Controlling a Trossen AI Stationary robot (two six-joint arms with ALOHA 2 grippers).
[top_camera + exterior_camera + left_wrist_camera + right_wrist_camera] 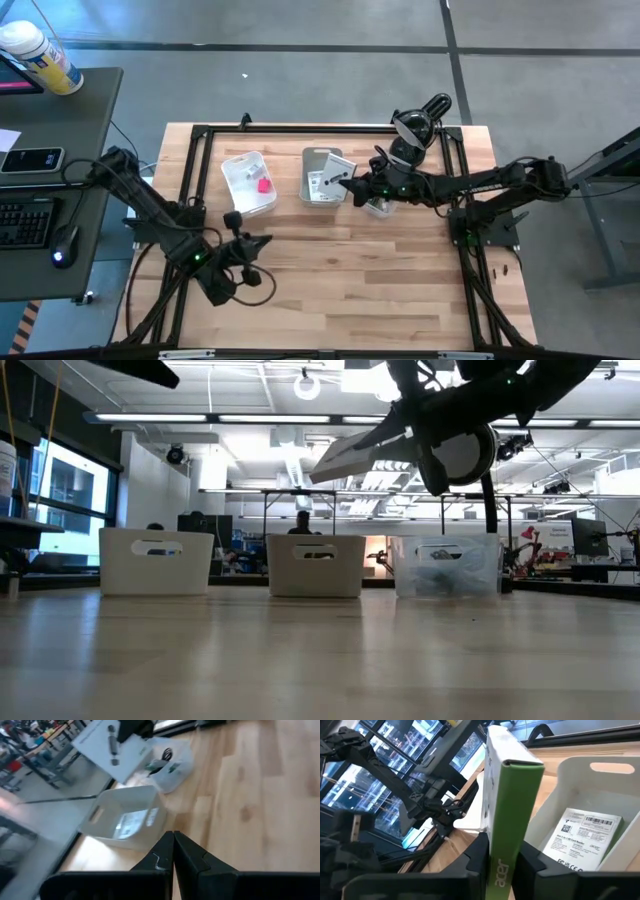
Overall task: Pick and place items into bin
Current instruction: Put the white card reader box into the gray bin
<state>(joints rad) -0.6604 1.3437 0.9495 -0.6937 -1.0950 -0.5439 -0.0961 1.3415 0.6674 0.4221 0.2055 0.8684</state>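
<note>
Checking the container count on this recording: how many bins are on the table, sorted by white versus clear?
White bins: 2, left bin and middle bin
Clear bins: 1, clear bin
Total: 3

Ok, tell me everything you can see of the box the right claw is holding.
The box is a thin, flat cardboard pack, white on its broad faces with a green edge carrying white lettering. The right claw pinches it across that thin edge, so it is lifted off the table. It hangs tilted above the middle bin, where a white box with black print already lies. Nothing else touches it.
</note>
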